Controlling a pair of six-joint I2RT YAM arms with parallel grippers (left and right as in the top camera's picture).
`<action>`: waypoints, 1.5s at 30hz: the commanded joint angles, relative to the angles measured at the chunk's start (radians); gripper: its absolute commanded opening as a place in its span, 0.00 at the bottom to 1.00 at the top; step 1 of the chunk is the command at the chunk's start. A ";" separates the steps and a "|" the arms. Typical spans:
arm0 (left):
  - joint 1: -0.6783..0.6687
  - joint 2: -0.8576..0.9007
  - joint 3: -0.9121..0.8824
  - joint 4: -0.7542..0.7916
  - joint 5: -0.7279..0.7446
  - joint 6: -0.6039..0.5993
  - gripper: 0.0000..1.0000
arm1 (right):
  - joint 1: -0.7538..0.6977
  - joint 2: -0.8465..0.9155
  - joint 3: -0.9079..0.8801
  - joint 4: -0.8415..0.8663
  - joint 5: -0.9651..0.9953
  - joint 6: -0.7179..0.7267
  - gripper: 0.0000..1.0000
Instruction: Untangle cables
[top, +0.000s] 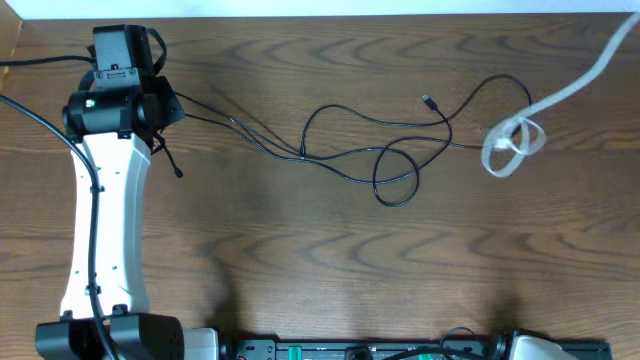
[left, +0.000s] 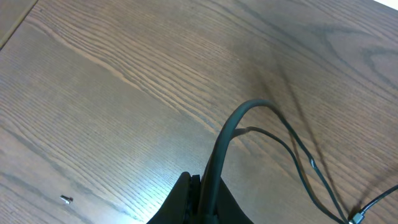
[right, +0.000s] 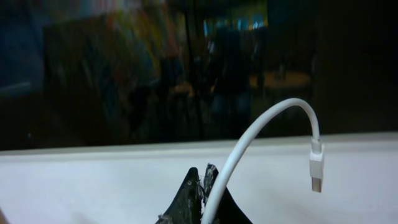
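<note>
Overhead: left gripper (top: 172, 108) sits at the upper left of the brown wood-grain table (top: 300, 260), jaws pressed together on the thin black cables (top: 303, 150). These run rightward from the fingertips, long axis roughly left to right, lying flat. They cross near the table's middle and curl into a loose loop. One small black plug end (top: 427, 101) lies free, pointing up-left. The shorter white cable (top: 565, 93) is at the right, knotted in a small loop hanging above the table, its tail rising diagonally toward the upper right corner and out of view. A black strand reaches the white loop; cannot tell if they touch. Right gripper not visible here.

Left wrist: fingers closed at the bottom edge, pinching a black cable that arches up and over, then falls to the right. Thinner black strands trail toward the lower right across the wood.

Right wrist: right gripper (right: 204, 186) closed, pinching the white cable. The cable bows up and to the right, and its white plug (right: 316, 167) hangs straight down, clear of any surface.
</note>
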 joint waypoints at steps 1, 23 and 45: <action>0.006 0.031 -0.010 0.003 -0.006 -0.008 0.08 | -0.032 0.022 0.003 -0.024 -0.008 -0.013 0.01; 0.005 0.037 -0.010 -0.008 0.006 -0.008 0.07 | -0.189 0.582 0.027 0.287 0.079 -0.063 0.01; 0.004 0.037 -0.010 -0.011 0.051 -0.008 0.07 | -0.401 0.950 0.026 0.335 0.213 -0.062 0.01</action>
